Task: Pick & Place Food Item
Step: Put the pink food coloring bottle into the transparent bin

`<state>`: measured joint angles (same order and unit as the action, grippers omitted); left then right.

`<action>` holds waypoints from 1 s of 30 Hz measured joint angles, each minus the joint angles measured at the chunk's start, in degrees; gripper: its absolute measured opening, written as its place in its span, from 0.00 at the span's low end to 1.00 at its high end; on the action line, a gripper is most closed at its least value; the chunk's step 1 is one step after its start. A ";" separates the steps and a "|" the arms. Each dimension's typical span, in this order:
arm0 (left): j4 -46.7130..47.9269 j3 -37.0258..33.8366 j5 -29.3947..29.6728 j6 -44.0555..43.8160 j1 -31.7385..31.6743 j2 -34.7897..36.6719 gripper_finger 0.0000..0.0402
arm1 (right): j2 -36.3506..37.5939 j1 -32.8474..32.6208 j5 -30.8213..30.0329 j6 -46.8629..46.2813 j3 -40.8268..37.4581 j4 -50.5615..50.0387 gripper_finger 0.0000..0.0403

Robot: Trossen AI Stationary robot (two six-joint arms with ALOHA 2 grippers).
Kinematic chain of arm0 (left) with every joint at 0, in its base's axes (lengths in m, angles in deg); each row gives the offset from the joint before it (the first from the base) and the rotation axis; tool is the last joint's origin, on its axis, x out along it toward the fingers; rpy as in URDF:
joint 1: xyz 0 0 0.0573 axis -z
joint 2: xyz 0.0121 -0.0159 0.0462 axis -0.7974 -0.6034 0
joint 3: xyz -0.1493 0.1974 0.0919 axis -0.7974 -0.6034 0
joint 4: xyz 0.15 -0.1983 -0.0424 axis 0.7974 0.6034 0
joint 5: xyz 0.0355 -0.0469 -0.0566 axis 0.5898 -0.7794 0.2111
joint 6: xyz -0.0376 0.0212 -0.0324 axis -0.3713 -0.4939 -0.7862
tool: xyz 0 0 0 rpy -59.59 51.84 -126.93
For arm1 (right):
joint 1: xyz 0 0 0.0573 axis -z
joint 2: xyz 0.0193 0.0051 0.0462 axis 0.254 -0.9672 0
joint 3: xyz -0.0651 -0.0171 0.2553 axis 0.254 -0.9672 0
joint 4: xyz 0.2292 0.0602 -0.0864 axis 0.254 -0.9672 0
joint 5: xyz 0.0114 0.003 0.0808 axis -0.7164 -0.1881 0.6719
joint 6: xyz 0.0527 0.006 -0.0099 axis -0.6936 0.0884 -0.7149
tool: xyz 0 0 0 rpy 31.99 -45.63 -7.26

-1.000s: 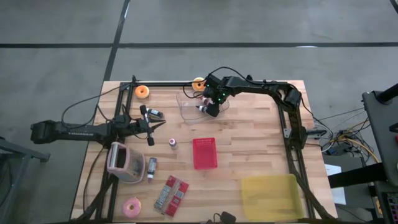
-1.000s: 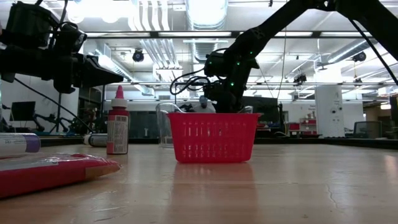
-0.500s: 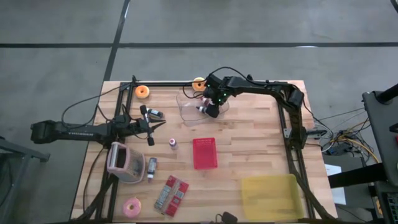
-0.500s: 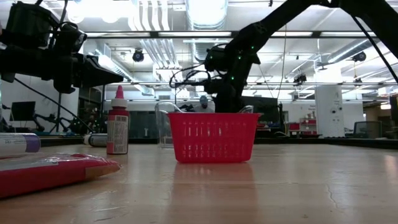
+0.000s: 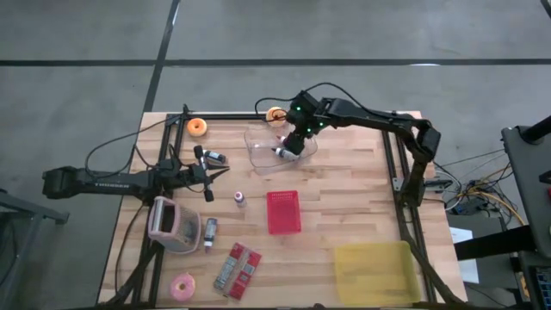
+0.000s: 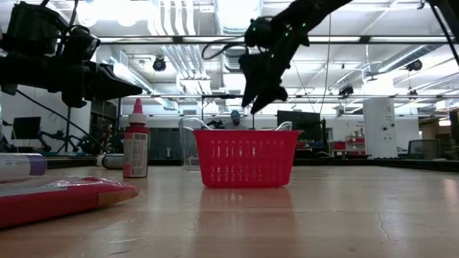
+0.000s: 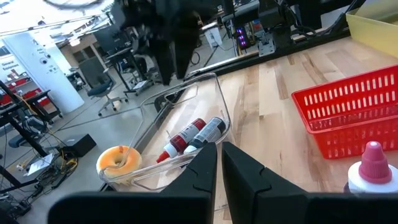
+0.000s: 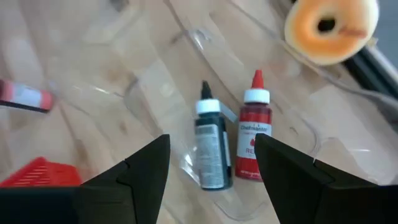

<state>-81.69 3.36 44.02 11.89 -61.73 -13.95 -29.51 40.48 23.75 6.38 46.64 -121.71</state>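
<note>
Two small bottles lie side by side in a clear container (image 5: 274,148) at the table's far middle: a dark one (image 8: 211,149) and a red one (image 8: 252,137). My right gripper (image 8: 212,142) hangs open above them, slanting down, touching nothing; it also shows above the red basket as my right gripper (image 6: 254,102). An orange donut (image 8: 329,26) lies just beyond the container's far wall. My left gripper (image 7: 219,155) is shut on nothing and waits near the table's left side, pointing roughly level toward the container (image 7: 186,124).
A red basket (image 5: 283,212) stands at the table's middle and a yellow bin (image 5: 374,271) at the near right. A second orange donut (image 5: 196,127), a pink donut (image 5: 182,287), a red packet (image 5: 237,269), a pink-and-white box (image 5: 172,224) and small bottles (image 5: 239,199) lie on the left half.
My right gripper has risen straight up out of the clear container, staying open and rolling a little about its own axis. The two bottles have stayed lying in the container.
</note>
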 joint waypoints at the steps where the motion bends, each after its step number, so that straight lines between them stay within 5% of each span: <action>1: 0.00 0.00 -0.01 0.00 0.01 -0.01 0.07 | 0.75 -0.45 0.04 0.00 -0.02 -0.11 0.57; 21: 0.00 0.01 0.00 -0.01 0.01 0.01 0.07 | 8.70 -14.38 0.30 1.96 -0.43 -14.08 0.57; 30: 0.01 0.00 -0.01 -0.01 0.01 -0.01 0.07 | 8.55 -23.40 -8.76 -0.47 -0.58 -12.89 0.57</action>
<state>-81.68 3.36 44.02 11.87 -61.71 -13.96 -20.95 17.08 14.99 5.91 46.06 -134.60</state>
